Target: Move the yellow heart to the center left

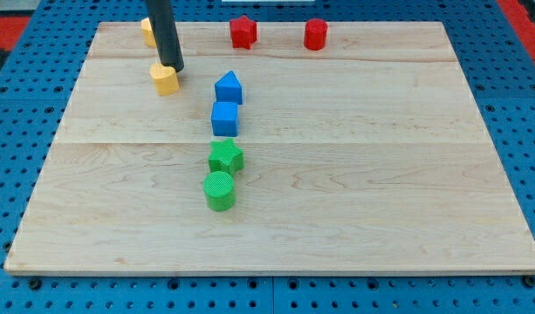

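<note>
Tip (172,67) of the tool, a plain jawless rod, touching the top of the yellow heart (165,79) near the counter's (380,218) top-left corner. Another yellow block (147,31) half hidden behind the rod.

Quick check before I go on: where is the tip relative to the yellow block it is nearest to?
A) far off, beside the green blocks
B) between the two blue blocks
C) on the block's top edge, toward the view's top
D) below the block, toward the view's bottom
C: my tip sits at the upper edge of the yellow block, well away from the blue and green blocks.
</note>
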